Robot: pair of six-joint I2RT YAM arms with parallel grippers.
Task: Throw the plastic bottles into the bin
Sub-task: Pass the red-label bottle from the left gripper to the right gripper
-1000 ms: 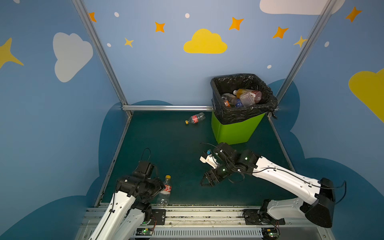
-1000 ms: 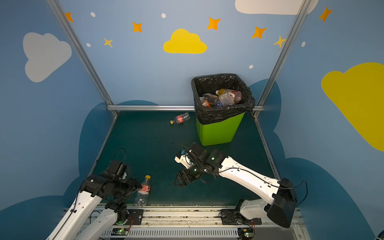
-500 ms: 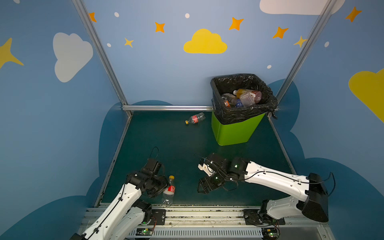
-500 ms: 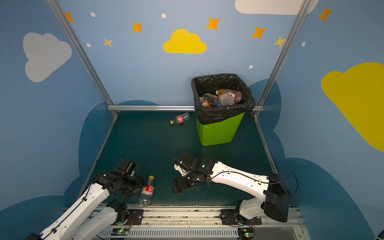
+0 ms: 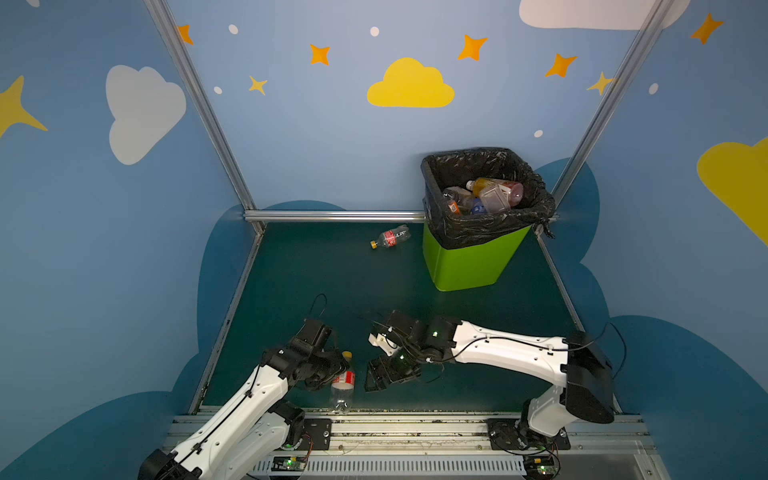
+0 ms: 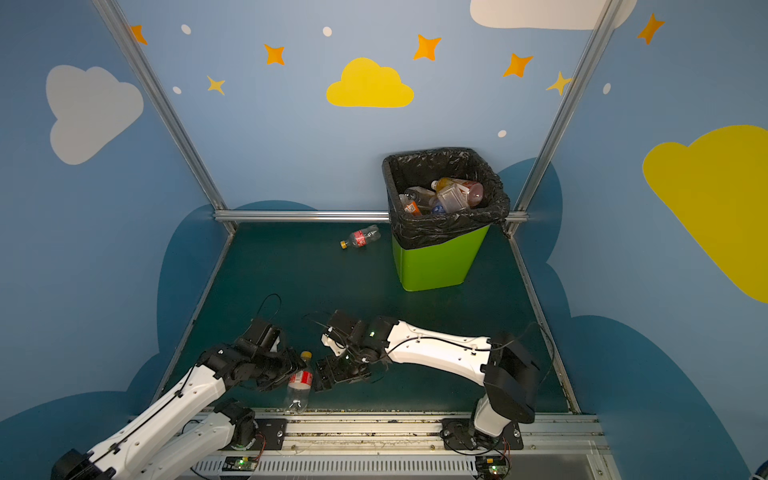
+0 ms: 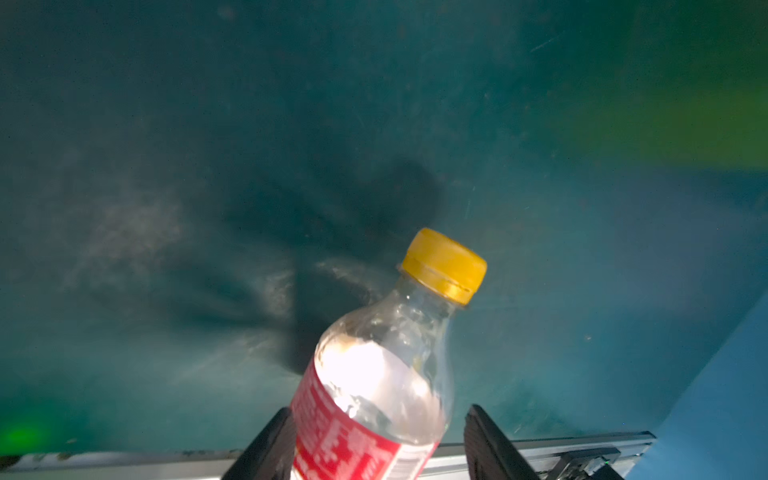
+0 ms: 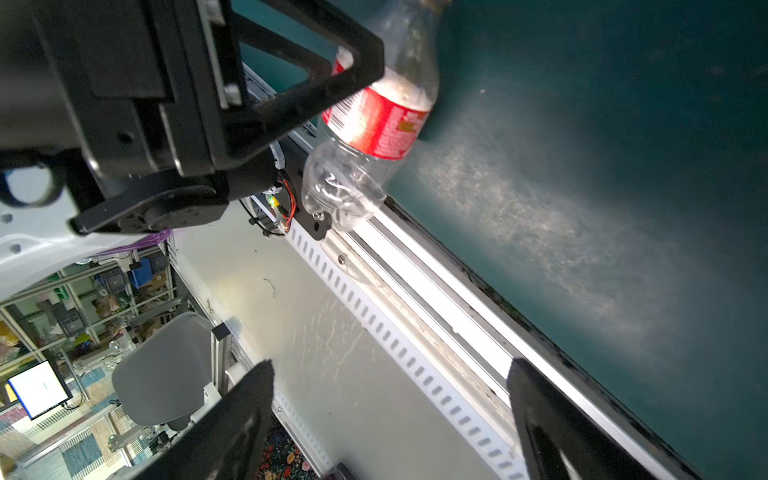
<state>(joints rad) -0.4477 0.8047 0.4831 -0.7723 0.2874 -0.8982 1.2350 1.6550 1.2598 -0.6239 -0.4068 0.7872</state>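
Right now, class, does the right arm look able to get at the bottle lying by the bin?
Probably yes. The right gripper is open and empty, and bare floor lies between it and the lying bottle. The bin stands beside that path, not across it. It is a long stretch, though.

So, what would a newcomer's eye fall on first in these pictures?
The lime-green bin, black-lined and holding bottles, stands at the back right. At the front edge the left gripper holds a red-labelled bottle, the open right gripper beside it. Another bottle lies left of the bin.
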